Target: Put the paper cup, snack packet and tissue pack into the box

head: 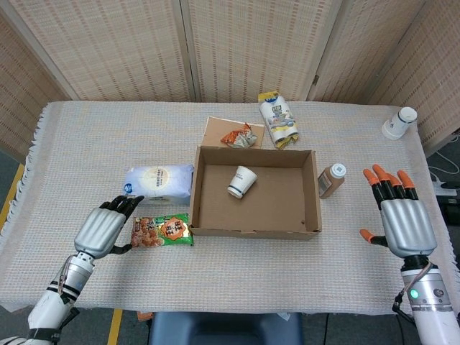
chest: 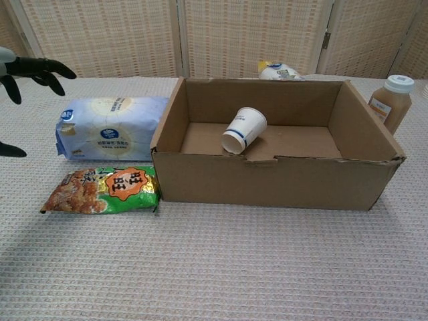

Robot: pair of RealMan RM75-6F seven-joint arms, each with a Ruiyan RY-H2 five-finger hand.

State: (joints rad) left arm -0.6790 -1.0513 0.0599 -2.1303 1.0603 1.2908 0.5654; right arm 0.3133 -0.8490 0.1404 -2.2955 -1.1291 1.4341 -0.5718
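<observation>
A white paper cup lies on its side inside the open cardboard box, toward its back left. The green and orange snack packet lies flat against the box's front left corner. Behind it rests the blue and white tissue pack, beside the box's left wall. My left hand hovers open just left of the snack packet, holding nothing. At the far right my right hand stays open above the table, fingers spread.
A brown bottle stands right of the box. Behind the box lie a yellow bag, a crumpled wrapper and a brown card. A white bottle stands at the back right.
</observation>
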